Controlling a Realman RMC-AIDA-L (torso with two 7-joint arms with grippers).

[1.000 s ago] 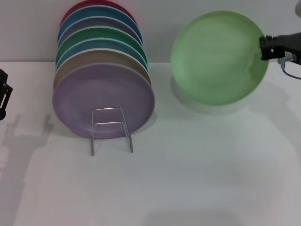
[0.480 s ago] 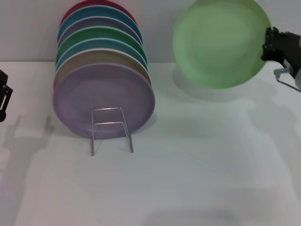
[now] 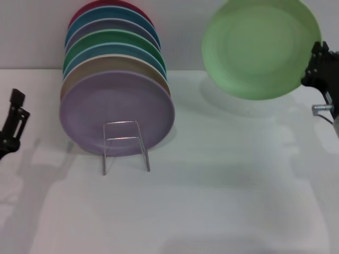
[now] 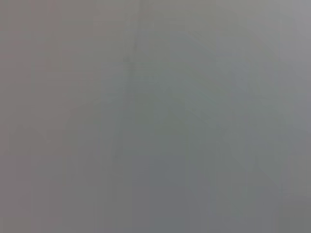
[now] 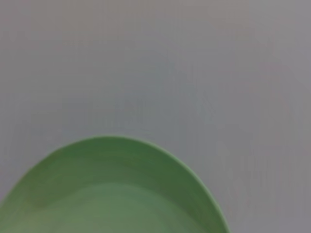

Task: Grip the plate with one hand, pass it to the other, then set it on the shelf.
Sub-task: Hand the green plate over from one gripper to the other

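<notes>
The light pastel-green plate [image 3: 259, 47] is held in the air at the upper right of the head view, its face tilted toward me. My right gripper [image 3: 316, 63] is shut on its right rim. The plate also fills the lower part of the right wrist view [image 5: 107, 194]. The silver wire shelf [image 3: 125, 144] stands on the white table at centre left, with a lavender plate [image 3: 116, 108] leaning behind its front loop. My left gripper [image 3: 13, 124] hangs at the far left edge, away from the plate.
A row of several coloured plates [image 3: 112, 47] stands upright in the rack behind the lavender one. The white table [image 3: 222, 185] stretches in front and to the right. The left wrist view shows only plain grey.
The right gripper has moved the held green plate slightly up and to the right. The left gripper has moved inward and up from the left edge.
</notes>
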